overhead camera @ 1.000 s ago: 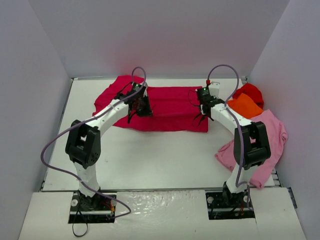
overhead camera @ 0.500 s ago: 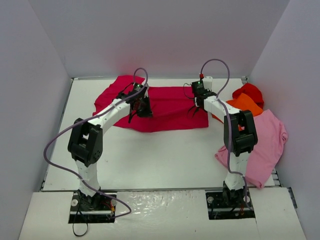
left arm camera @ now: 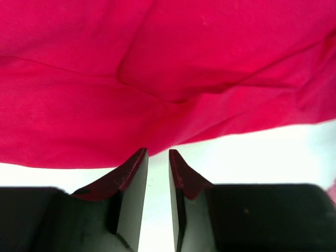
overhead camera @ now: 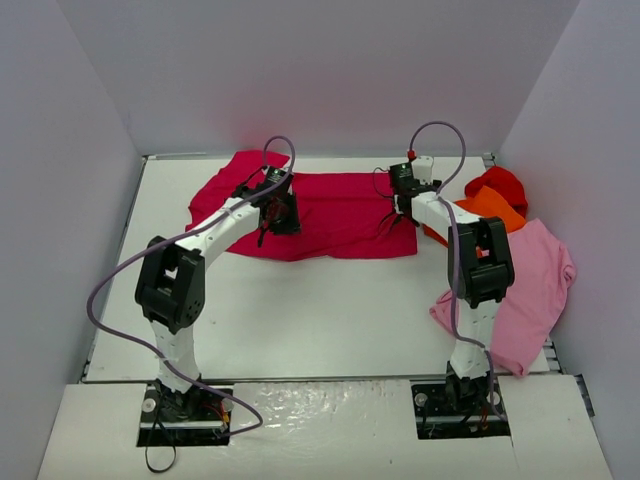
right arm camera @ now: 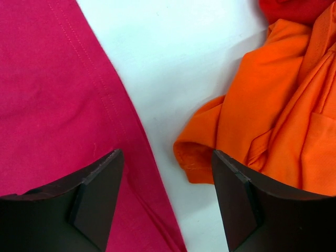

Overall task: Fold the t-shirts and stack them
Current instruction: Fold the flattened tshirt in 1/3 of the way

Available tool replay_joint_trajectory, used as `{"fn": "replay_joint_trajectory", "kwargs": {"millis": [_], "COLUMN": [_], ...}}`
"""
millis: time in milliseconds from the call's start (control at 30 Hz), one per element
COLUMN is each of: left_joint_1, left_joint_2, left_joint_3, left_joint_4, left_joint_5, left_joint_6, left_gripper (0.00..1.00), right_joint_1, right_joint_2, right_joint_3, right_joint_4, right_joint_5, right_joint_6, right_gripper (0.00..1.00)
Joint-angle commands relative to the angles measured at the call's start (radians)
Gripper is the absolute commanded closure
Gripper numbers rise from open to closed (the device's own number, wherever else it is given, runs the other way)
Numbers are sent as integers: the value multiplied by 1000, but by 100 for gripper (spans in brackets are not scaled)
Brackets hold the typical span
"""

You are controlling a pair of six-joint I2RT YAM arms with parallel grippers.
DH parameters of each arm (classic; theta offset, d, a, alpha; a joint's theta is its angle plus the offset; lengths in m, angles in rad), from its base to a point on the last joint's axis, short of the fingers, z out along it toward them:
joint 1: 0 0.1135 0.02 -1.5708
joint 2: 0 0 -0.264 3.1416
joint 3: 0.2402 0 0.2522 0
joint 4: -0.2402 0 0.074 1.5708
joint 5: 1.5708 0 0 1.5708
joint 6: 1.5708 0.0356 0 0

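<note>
The large crimson t-shirt (overhead camera: 335, 215) lies spread flat at the back of the white table (overhead camera: 300, 320). My left gripper (overhead camera: 281, 214) hovers over its left part. In the left wrist view the left gripper (left arm camera: 157, 152) stands slightly open, with bare table showing in the narrow gap and the crimson shirt's (left arm camera: 157, 68) edge just beyond its tips. My right gripper (overhead camera: 393, 219) is at the shirt's right edge. Seen from its wrist, the right gripper (right arm camera: 167, 153) is wide open and empty, between the crimson hem (right arm camera: 47, 94) and the orange t-shirt (right arm camera: 273, 105).
At the right side the orange t-shirt (overhead camera: 492, 212), the red t-shirt (overhead camera: 500, 183) and the light pink t-shirt (overhead camera: 530, 290) lie in a crumpled pile, the pink one reaching the table's right edge. White walls close in the back and both sides.
Both grippers have gone from shut to open over the crimson shirt. The right gripper has shifted a little toward the back; the left arm has hardly moved.
</note>
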Motion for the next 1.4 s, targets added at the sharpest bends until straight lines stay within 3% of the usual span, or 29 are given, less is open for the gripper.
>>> {"fn": "replay_joint_trajectory", "kwargs": {"millis": [0, 67, 167, 367, 467, 533, 667, 967, 1367], "left_joint_1": [4, 5, 30, 70, 94, 121, 151, 162, 212], "left_joint_2": [-168, -195, -155, 61, 179, 260, 356, 361, 372], "left_joint_3": [-10, -7, 94, 389, 495, 574, 672, 562, 482], "left_joint_4": [-1, -26, -135, -350, -389, -417, -492, -431, -398], "left_joint_5": [-163, -230, -299, -341, -323, -273, -193, -176, -230], "left_joint_6": [28, 31, 38, 98, 106, 99, 80, 55, 44], "left_gripper": [79, 81, 99, 100, 100, 100, 100, 100, 100], "right_joint_1": [-4, -1, 19, 60, 65, 75, 88, 95, 96], "right_joint_2": [-116, -193, -277, -418, -452, -463, -468, -397, -163], "right_joint_3": [-5, -52, -116, -284, -344, -359, -393, -395, -384], "right_joint_4": [29, 29, 30, 24, 23, 23, 17, 62, 189], "right_joint_5": [9, -96, -198, -257, -269, -271, -257, -238, -300], "right_joint_6": [38, 81, 115, 149, 166, 168, 163, 129, 117], "right_gripper": [35, 36, 40, 49, 61, 79, 100, 100, 100]}}
